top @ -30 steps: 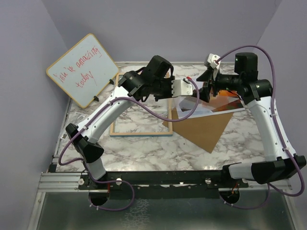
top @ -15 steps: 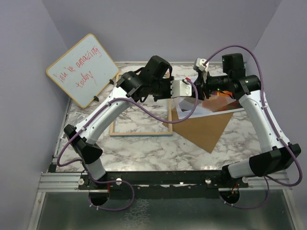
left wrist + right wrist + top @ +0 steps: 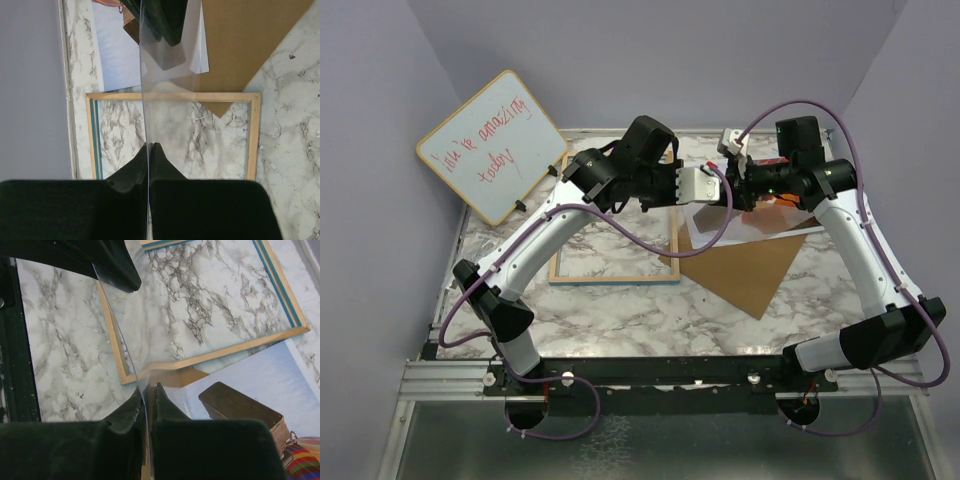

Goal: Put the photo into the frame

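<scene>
Paper photo (image 3: 770, 222) lies flat, picture side up, on the right half of the table (image 3: 620, 310), outside the frame. Right wrist view shows its brown basket and pale sky (image 3: 260, 385); left wrist view shows it (image 3: 117, 55) just beside the frame's rail. Its near part rests on the brown backing board (image 3: 740, 270).

Frame (image 3: 615, 277) lies flat left of the photo, pale wood side up, with a blue strip along the inner edge. Only marble shows through its opening, plus one corner of the backing board (image 3: 240, 40) at the rail nearest the photo; cannot tell if that corner is over or under the rail.

Clear pane (image 3: 698, 185) is held in the air above the frame's right end, between the two arms and roughly on edge. Left gripper (image 3: 676, 186) is closed tight on one edge of it: in its wrist view the fingers (image 3: 149, 147) meet with the pane (image 3: 170, 75) pinched between them. Right gripper (image 3: 735, 190) is clamped on the opposite edge, fingers (image 3: 146, 390) nearly together with the sheet between.

Whiteboard (image 3: 492, 145) with red handwriting leans at the far left, apart from everything else.
</scene>
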